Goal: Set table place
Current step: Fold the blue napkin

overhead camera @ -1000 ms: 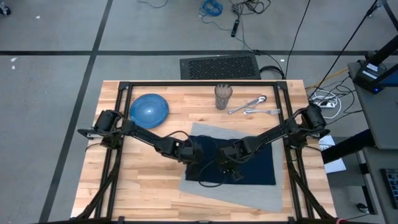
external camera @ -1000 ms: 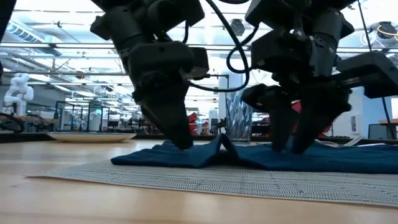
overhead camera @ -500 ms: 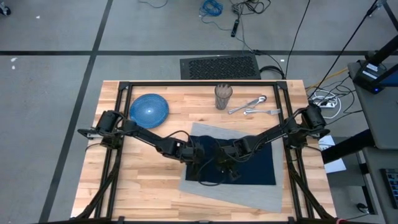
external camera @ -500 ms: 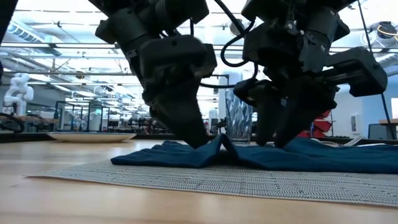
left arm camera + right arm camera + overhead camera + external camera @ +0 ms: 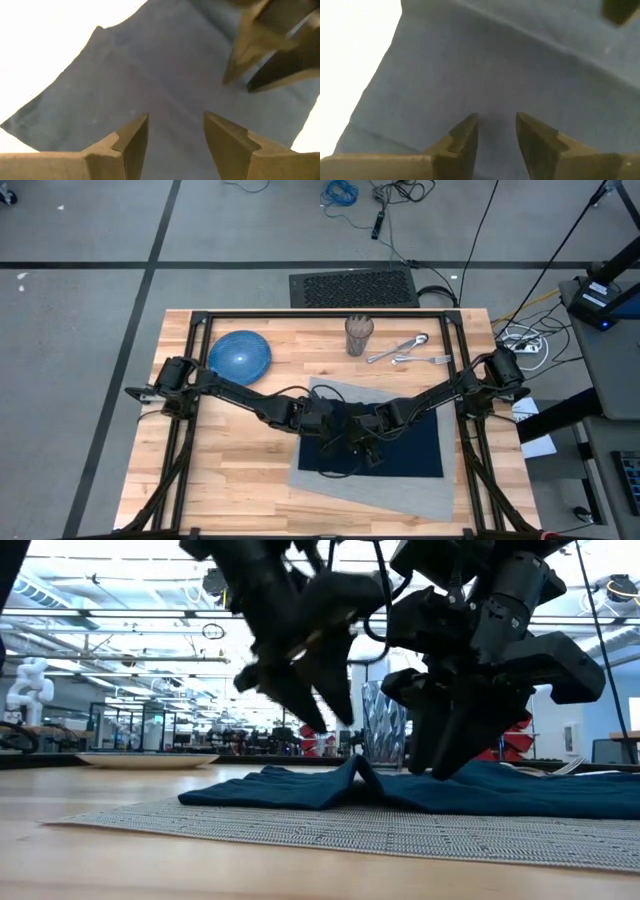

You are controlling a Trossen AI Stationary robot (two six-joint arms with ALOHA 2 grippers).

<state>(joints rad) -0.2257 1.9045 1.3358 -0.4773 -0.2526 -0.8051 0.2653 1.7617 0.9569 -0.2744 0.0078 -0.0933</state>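
A navy napkin (image 5: 415, 445) lies on the grey placemat (image 5: 400, 490) in the middle of the table (image 5: 240, 470). A raised fold (image 5: 355, 768) crosses the napkin near its left end. My left gripper (image 5: 322, 720) hangs open above that end, clear of the cloth, with only napkin (image 5: 125, 75) below its fingers. My right gripper (image 5: 445, 768) is open and points steeply down. Its fingertips are down at the napkin (image 5: 495, 60), just right of the fold. My right gripper comes at the napkin's middle (image 5: 496, 107) from above, slanting down, with its fingers apart. The cloth between them lies flat on the placemat. I cannot tell whether the fingertips (image 5: 440, 772) touch the cloth or stand just over it.
A blue plate (image 5: 240, 355) sits at the far left of the table. A cup (image 5: 359, 335) and cutlery (image 5: 405, 350) are at the far edge. Bare wood lies to the left of the placemat and along the near edge.
My left gripper has risen off the napkin's left end, moved a little toward the right gripper, and rolled about its own axis. The napkin keeps its raised fold and has not shifted. My right gripper has stayed down at the cloth.
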